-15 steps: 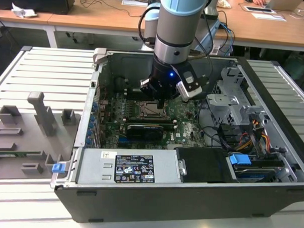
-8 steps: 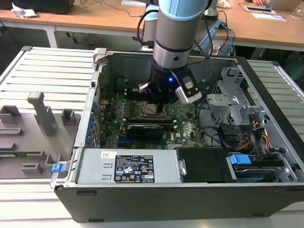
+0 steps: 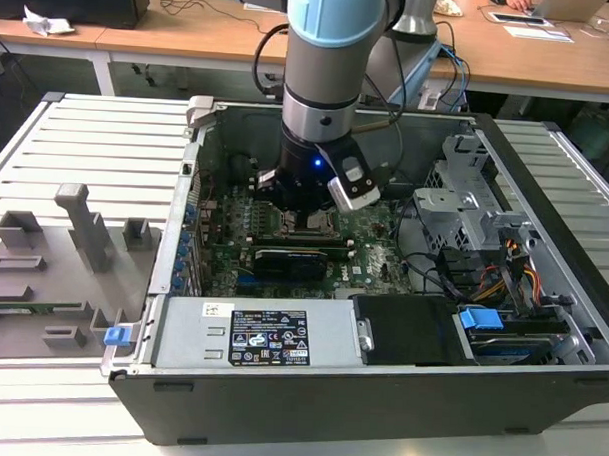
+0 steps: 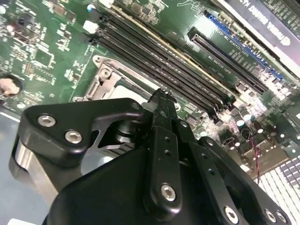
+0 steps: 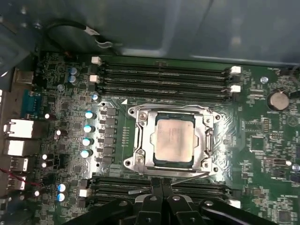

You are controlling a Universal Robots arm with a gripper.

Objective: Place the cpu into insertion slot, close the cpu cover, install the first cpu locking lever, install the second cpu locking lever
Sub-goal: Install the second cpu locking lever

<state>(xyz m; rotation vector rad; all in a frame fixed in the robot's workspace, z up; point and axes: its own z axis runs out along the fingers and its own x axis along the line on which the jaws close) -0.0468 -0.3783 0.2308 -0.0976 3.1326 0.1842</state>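
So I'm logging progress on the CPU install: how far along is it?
In the first wrist view the cpu sits in the insertion slot and the cpu cover frames it, closed. The gripper, shut and empty, is at the socket's edge. I can't tell whether either lever is latched.

slatted table (image 3: 77, 140), computer case (image 3: 379, 391), grey fixtures (image 3: 53, 269)

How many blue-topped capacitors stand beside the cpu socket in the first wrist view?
At least 8 visible: one pair near the memory slots' end, a column of four alongside the cpu cover, another pair below. The gripper may hide more.
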